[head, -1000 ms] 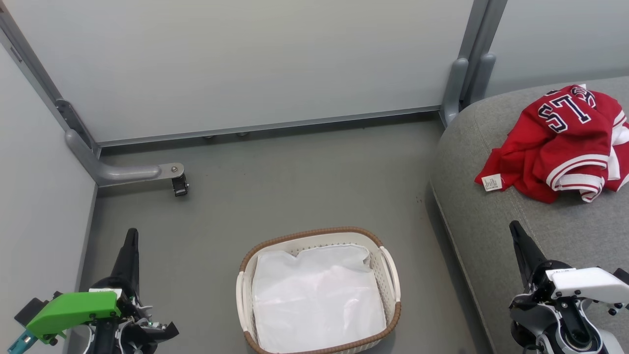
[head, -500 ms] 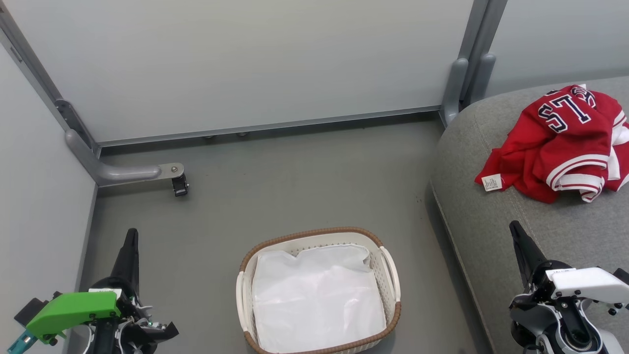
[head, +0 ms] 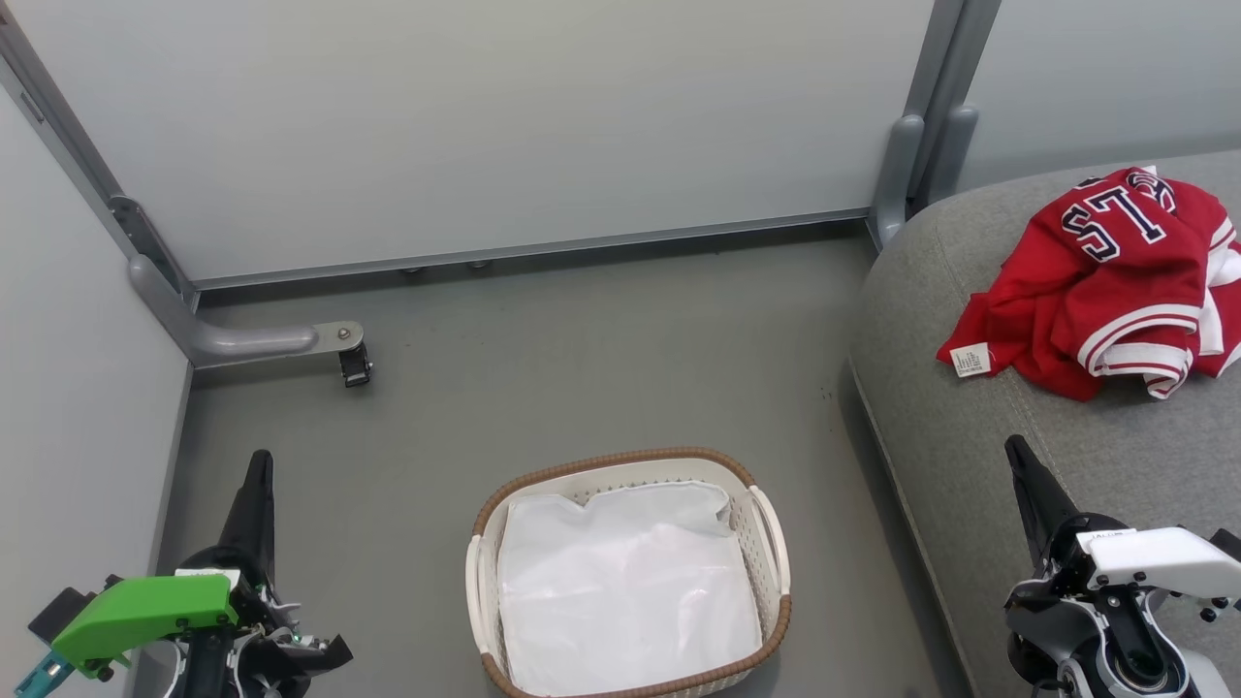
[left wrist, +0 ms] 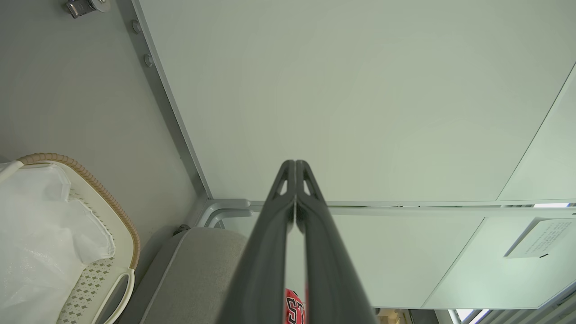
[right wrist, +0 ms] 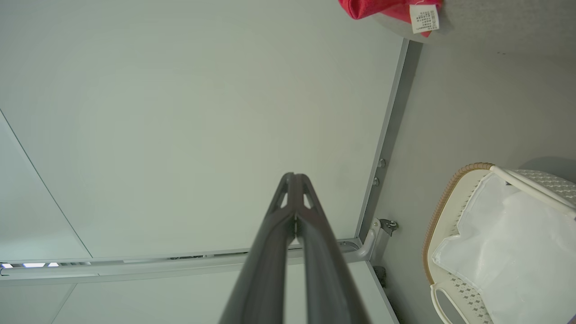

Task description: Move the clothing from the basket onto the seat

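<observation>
The red clothing [head: 1105, 281] with white trim and navy lettering lies crumpled on the grey seat [head: 970, 417] at the right; a red corner with its white label [right wrist: 425, 18] shows in the right wrist view, and a sliver of red [left wrist: 294, 310] between the left fingers. The white basket [head: 630, 460] with a brown rim stands on the floor at bottom centre, holding only a white liner sheet [head: 625, 591]. My left gripper [head: 258, 463] is shut and empty at lower left. My right gripper [head: 1014, 448] is shut and empty over the seat's front.
Pale partition panels [head: 485, 116] with grey metal frames wall in the floor at the back and left. A grey bracket foot with a small black caster [head: 354, 366] juts onto the floor at the left. Open grey floor [head: 601, 359] lies between the basket and the back panel.
</observation>
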Motion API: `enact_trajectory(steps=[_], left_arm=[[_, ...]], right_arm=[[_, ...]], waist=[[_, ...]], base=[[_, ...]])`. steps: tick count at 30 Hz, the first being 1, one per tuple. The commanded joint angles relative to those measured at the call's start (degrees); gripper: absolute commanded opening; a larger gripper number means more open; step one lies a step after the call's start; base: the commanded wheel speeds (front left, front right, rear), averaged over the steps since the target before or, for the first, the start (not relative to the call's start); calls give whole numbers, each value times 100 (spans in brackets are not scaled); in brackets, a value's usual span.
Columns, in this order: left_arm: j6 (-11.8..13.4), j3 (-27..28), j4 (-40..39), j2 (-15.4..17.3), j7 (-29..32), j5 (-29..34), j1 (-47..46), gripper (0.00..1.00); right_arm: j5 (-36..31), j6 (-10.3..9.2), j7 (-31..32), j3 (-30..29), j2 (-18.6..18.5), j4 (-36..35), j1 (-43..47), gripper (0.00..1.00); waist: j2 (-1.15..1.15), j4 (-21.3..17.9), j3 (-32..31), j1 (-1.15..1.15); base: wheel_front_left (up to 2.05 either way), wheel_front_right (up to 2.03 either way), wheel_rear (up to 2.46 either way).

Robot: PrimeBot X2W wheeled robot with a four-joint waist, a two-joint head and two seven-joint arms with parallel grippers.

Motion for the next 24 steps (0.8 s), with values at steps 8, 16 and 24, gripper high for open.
enact_trajectory(steps=[8, 16, 24], left_arm=[[-25, 27, -6, 2, 7, 25, -59, 0], [-25, 29, -6, 0, 8, 30, -60, 0], [-25, 32, -6, -3, 12, 29, -60, 0]], right_arm=[[22, 0, 16, -12, -34, -21, 60, 0], [22, 0, 16, -12, -34, -21, 60, 0], [22, 0, 16, -12, -34, -20, 60, 0]], waist=[[0, 0, 0, 0], [0, 0, 0, 0], [0, 0, 0, 0]], base=[[0, 0, 0], [0, 0, 0], [0, 0, 0]])
